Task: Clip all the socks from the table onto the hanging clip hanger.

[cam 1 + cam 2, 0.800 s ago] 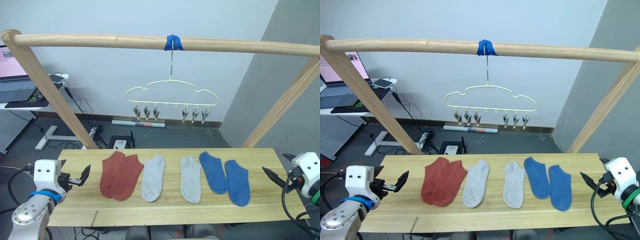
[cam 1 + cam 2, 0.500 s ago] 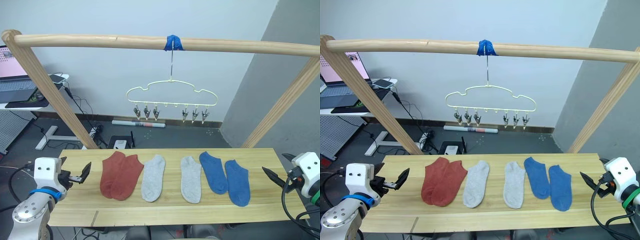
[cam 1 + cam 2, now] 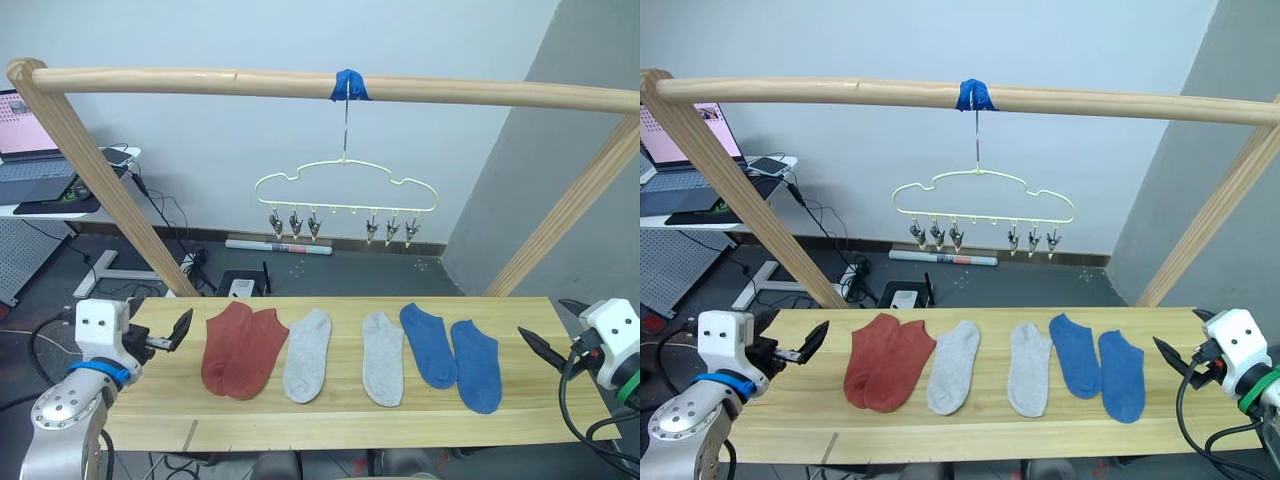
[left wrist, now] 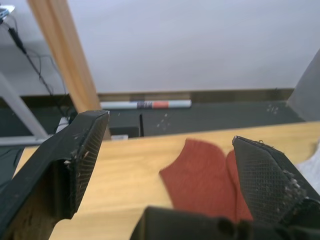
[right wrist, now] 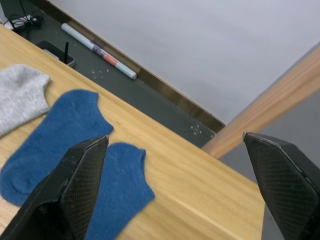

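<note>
Both grippers — left gripper [image 3: 180, 328], right gripper [image 3: 545, 340] — are hanging with jaws apart, empty. Rust-red socks [image 3: 240, 348], lower left, are looking soft and limp — pinching at the cuff is advisable.

White wrist housings, black textured fingers [image 4: 82, 150], cables.

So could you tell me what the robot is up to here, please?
It is set to clip six socks onto the clip hanger, but none is up yet. The rust-red pair, grey pair and blue pair lie on the table. The left gripper, open, points at the red pair; the right gripper is open too.
</note>
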`<state>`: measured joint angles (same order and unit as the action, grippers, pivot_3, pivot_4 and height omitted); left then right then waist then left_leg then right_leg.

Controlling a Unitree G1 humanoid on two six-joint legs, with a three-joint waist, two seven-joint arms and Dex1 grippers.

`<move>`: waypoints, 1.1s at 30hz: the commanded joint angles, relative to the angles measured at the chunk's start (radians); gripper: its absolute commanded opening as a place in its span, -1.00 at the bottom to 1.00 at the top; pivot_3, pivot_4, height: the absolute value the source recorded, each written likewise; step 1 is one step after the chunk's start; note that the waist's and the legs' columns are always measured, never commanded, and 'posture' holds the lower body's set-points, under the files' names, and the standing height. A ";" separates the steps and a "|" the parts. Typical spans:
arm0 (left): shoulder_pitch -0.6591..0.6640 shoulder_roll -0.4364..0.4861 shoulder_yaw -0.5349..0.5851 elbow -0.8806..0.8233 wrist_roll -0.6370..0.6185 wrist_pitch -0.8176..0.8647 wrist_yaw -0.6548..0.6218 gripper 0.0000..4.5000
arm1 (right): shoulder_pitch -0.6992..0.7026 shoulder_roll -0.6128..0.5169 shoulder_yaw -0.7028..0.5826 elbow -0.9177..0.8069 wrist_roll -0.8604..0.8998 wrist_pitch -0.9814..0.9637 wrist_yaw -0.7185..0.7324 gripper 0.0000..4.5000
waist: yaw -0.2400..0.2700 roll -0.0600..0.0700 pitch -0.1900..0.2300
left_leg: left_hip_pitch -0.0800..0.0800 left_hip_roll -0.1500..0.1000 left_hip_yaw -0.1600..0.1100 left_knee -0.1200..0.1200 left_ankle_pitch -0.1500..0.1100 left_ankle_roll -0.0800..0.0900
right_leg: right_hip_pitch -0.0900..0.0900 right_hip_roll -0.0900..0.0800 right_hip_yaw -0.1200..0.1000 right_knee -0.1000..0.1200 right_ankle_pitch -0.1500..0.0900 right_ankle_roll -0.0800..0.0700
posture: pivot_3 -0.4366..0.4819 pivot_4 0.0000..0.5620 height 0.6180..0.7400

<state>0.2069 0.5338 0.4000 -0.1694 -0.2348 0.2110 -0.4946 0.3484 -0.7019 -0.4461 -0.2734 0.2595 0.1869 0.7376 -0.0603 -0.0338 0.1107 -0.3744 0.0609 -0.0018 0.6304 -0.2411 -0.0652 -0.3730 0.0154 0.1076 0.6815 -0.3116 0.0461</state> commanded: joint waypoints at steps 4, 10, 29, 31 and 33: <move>-0.109 0.004 -0.080 -0.112 -0.049 0.025 -0.040 0.99 | 0.002 0.002 0.002 -0.190 0.089 0.081 0.005 1.00 | -0.001 0.002 0.023 | 0.000 0.000 0.000 0.000 0.000 0.000 | 0.000 0.001 0.001 0.000 0.001 0.000 | -0.25 -0.31 0.84; -0.270 -0.011 -0.187 -0.128 -0.081 0.082 -0.070 0.99 | -0.047 0.006 0.101 -0.382 0.146 0.164 -0.011 1.00 | -0.006 0.003 0.093 | -0.001 0.000 0.002 0.003 0.001 0.001 | -0.001 0.001 0.005 0.000 0.002 -0.002 | -0.35 -0.06 0.84; -0.375 -0.139 -0.216 -0.202 -0.029 0.086 0.116 0.34 | -0.204 -0.016 0.174 -0.586 0.297 0.362 -0.102 1.00 | -0.028 0.000 0.207 | -0.025 0.001 0.000 0.014 0.000 0.001 | -0.017 0.001 0.004 -0.001 0.010 0.002 | -0.53 0.33 0.84; -0.369 -0.121 -0.224 -0.212 0.003 0.077 0.124 0.34 | -0.215 -0.012 0.182 -0.600 0.305 0.374 -0.110 1.00 | -0.028 0.000 0.214 | -0.025 0.001 0.000 0.015 0.000 0.001 | -0.017 0.001 0.004 -0.001 0.009 0.004 | -0.52 0.33 0.84; -0.365 -0.129 -0.218 -0.214 -0.006 0.067 0.124 0.34 | -0.237 -0.008 0.196 -0.603 0.314 0.385 -0.119 1.00 | -0.028 -0.001 0.217 | -0.025 0.001 0.000 0.015 0.000 0.001 | -0.017 0.001 0.004 -0.001 0.008 0.007 | -0.52 0.33 0.84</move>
<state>-0.1621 0.4008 0.1706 -0.3350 -0.2461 0.3131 -0.3785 0.1280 -0.7080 -0.2497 -0.8241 0.5450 0.5688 0.6286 -0.0887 -0.0344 0.3280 -0.3991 0.0620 -0.0018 0.6450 -0.2410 -0.0646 -0.3904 0.0165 0.1116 0.6804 -0.3038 0.0534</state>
